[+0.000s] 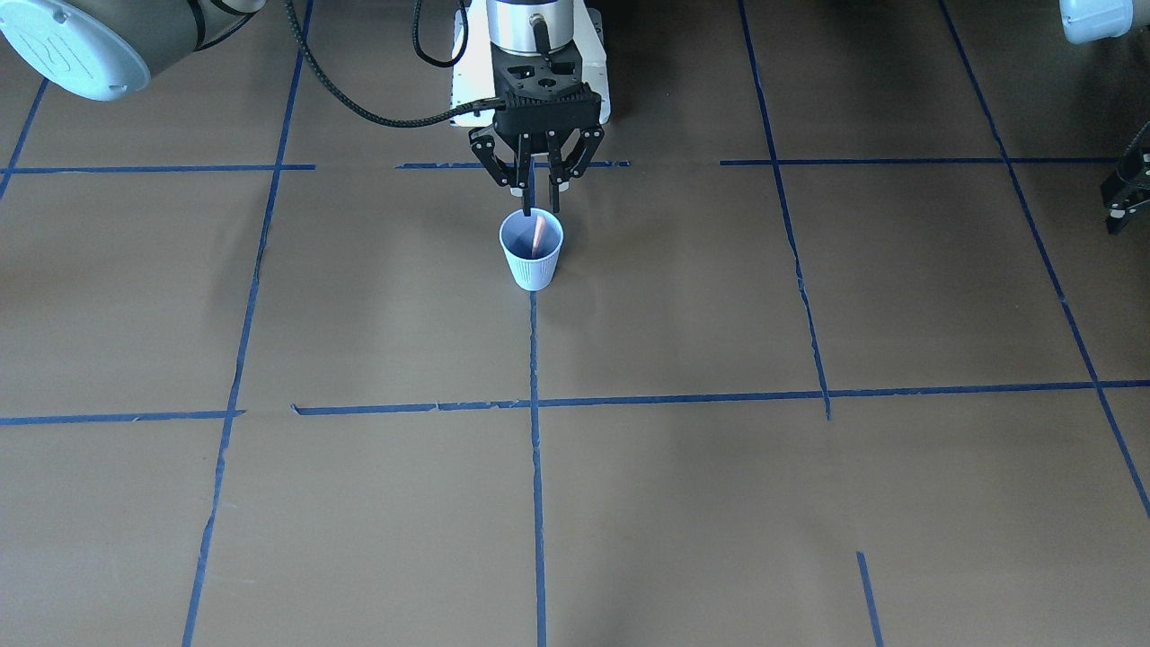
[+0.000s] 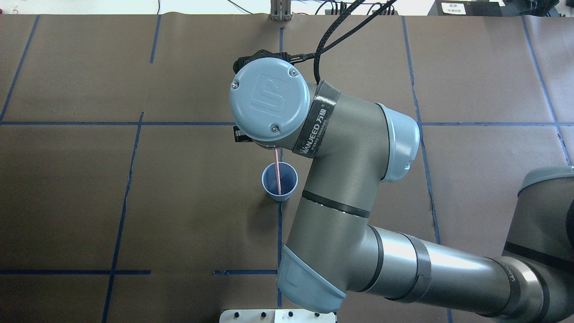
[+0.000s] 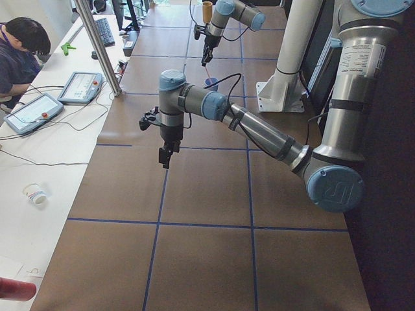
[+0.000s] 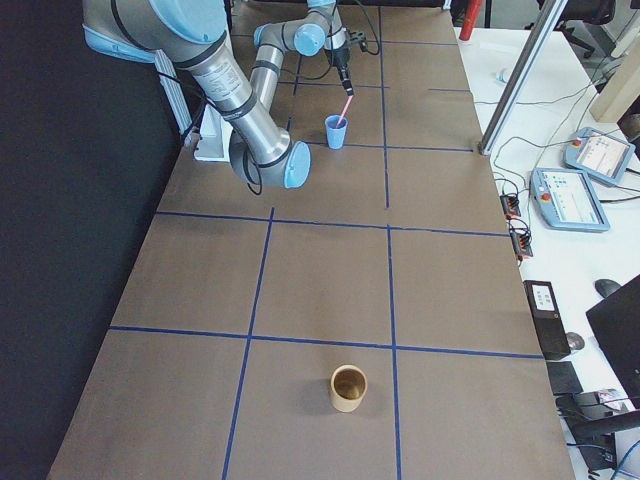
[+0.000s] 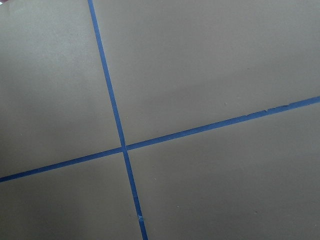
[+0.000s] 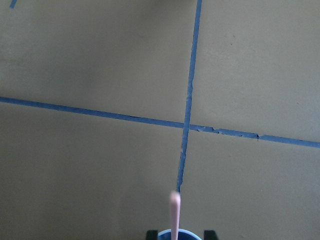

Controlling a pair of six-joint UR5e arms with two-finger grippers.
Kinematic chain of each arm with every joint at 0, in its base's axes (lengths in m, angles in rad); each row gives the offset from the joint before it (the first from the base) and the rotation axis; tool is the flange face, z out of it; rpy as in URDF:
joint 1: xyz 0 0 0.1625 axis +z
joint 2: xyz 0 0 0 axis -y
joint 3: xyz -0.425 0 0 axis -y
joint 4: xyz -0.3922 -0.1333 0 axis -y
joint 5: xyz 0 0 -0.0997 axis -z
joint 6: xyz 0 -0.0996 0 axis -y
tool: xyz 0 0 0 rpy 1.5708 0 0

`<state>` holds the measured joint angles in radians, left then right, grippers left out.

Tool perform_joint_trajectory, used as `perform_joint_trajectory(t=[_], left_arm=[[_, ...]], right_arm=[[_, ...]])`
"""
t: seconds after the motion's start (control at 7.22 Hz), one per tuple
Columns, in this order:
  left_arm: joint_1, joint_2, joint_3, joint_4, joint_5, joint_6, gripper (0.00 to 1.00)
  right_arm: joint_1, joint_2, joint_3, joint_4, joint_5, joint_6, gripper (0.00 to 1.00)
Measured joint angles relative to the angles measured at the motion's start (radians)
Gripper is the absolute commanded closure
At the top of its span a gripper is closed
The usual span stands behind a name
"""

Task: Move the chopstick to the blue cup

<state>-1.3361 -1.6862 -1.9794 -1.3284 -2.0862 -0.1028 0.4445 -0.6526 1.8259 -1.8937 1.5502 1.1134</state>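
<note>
The pale-blue ribbed cup (image 1: 532,265) stands upright on the brown table, on a blue tape line. One salmon-pink chopstick (image 1: 538,230) stands in it, leaning, with its top above the rim. It also shows in the overhead view (image 2: 278,172) and the right wrist view (image 6: 174,215). My right gripper (image 1: 537,187) hangs straight above the cup, open, its fingertips (image 6: 150,233) apart on either side of the stick without touching it. My left gripper (image 1: 1121,199) hovers over bare table far off, cut by the view's edge. It is open.
A tan cup (image 4: 348,388) stands alone at the table's end on my right. My right arm (image 2: 341,188) reaches across the table's middle. A person (image 3: 19,48) sits at a side bench with tablets.
</note>
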Motion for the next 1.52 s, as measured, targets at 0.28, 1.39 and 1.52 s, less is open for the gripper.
perform_joint_trajectory(t=[0.28, 1.39, 1.52], left_arm=[[0.0, 0.0, 0.001, 0.0, 0.0, 0.0, 0.0], [-0.149, 0.079, 0.123, -0.001, -0.155, 0.236, 0.0], [-0.187, 0.086, 0.162, -0.002, -0.179, 0.297, 0.0]], right_arm=[[0.006, -0.009, 0.018, 0.006, -0.012, -0.003, 0.0], [0.661, -0.518, 0.274, -0.069, 0.515, -0.74, 0.0], [0.735, -0.594, 0.264, -0.069, 0.541, -0.846, 0.0]])
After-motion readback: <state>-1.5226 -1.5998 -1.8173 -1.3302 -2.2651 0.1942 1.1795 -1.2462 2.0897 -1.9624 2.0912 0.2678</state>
